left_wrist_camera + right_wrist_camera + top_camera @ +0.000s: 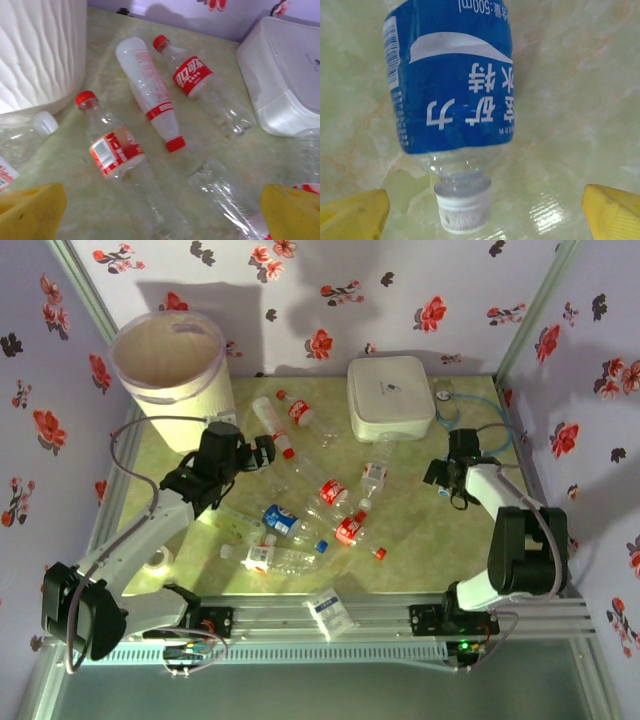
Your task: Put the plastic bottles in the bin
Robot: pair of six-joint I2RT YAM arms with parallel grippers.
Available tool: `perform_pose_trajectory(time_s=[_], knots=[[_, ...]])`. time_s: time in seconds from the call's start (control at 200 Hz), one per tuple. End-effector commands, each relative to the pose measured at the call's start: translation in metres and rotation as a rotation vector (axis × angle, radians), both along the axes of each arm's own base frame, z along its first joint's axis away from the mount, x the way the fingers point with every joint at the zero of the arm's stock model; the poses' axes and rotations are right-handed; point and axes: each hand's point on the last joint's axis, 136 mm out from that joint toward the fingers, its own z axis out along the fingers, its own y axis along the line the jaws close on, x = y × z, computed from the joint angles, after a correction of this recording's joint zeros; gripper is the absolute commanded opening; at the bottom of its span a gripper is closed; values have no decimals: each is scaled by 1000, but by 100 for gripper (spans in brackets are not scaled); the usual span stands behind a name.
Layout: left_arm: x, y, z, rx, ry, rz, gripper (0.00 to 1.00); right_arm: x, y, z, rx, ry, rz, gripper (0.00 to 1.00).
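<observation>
Several clear plastic bottles lie scattered mid-table, among them a red-labelled one (333, 490) and a blue-labelled one (281, 517). The cream bin (165, 365) stands at the back left. My left gripper (262, 452) hovers open beside the bin, above a red-labelled, red-capped bottle (116, 150) and a clear bottle (227, 197); a frosted bottle (150, 92) and another red-labelled one (195, 75) lie beyond. My right gripper (437, 476) is open at the right, its yellow fingers (352, 215) wide either side of the white cap (465, 205) of a blue-labelled bottle (452, 85) lying on the table.
A flat white rounded-square box (390, 397) sits at the back centre, close to the far bottles. A small white-blue packet (329, 610) lies on the front rail. The bin's ribbed wall (40, 50) rises left of my left gripper.
</observation>
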Motion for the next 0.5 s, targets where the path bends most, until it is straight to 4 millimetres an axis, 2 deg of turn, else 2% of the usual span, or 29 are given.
perform_pose_trajectory(time_s=[0.0, 0.17, 0.38, 0.495], knots=[[-5, -15, -3, -74, 46, -43, 100, 24, -2, 3, 29, -22, -9, 97], [-5, -15, -4, -79, 48, -41, 100, 42, -1, -2, 53, -55, 6, 89], [-1, -22, 5, -93, 39, -62, 100, 45, 6, -8, 81, -22, 44, 72], [1, -26, 9, -111, 39, -73, 100, 41, 8, 7, 84, -34, 59, 61]])
